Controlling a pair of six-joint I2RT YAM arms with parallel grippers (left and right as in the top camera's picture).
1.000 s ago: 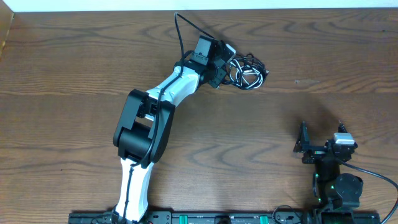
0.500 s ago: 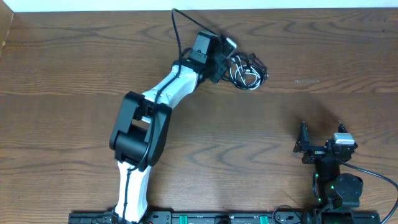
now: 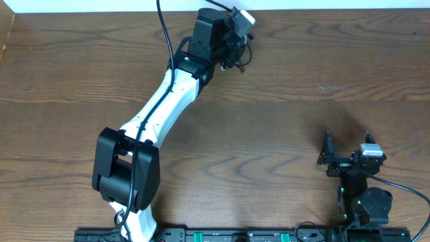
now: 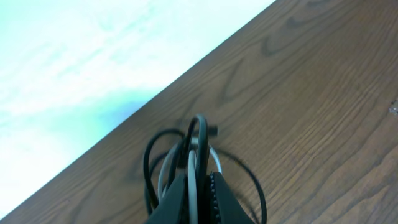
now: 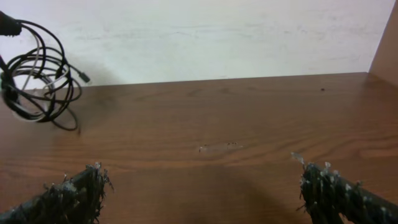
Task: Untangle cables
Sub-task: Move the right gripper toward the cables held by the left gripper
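The cables (image 4: 191,158), black loops with one white strand, hang in one tangled bunch from the left gripper (image 4: 199,186), which is clenched on several strands. The far edge of the counter (image 3: 282,121) lies close beside that gripper. The right gripper (image 5: 202,179) sits well apart from it, released and empty. Pinched together, the strands could tighten into a knot, or the bunch could slip over the edge.

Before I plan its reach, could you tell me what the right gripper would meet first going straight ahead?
Probably nothing: the right gripper faces bare table; the cables hang well to its left.
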